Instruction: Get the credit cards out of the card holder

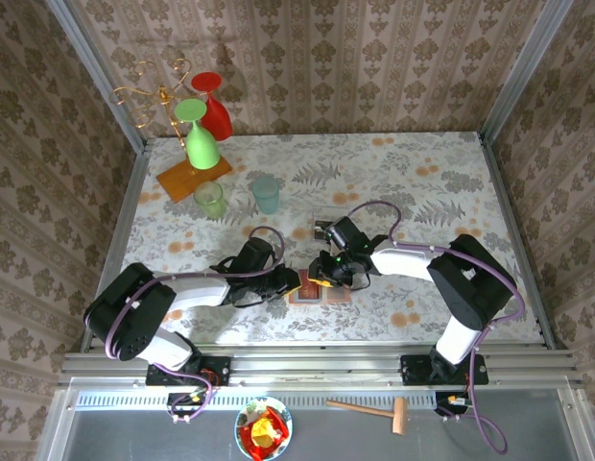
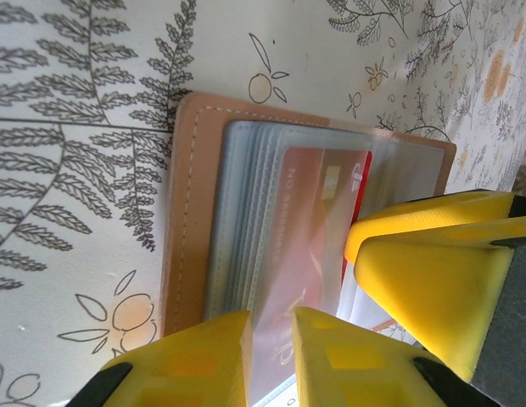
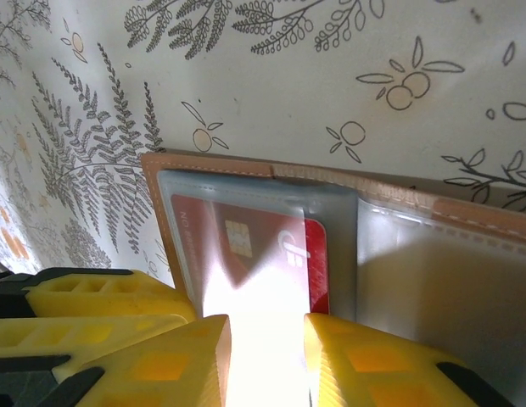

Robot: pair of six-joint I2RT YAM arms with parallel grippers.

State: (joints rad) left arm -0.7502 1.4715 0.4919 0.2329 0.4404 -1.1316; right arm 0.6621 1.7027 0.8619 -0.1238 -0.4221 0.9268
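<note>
The card holder (image 1: 321,292) lies open on the flowered table, tan leather (image 2: 182,212) around grey-blue pockets (image 3: 339,212). A red credit card (image 2: 318,195) with a chip sits in a clear pocket; its red edge (image 3: 317,263) pokes out. My left gripper (image 1: 297,281) comes in from the left, its yellow jaws (image 2: 270,326) slightly apart over the clear pocket with the card inside. My right gripper (image 1: 322,272) meets it from the right, its jaws (image 3: 267,326) apart over the glaring pocket. Its finger (image 2: 424,271) nearly touches the left one. Any other cards are hidden.
A glass rack with an orange base (image 1: 192,180) holds a green glass (image 1: 200,136) and a red glass (image 1: 213,108) at the back left. Two small cups (image 1: 210,198) (image 1: 266,193) stand in front of it. A small dark flat thing (image 1: 324,229) lies behind the right wrist.
</note>
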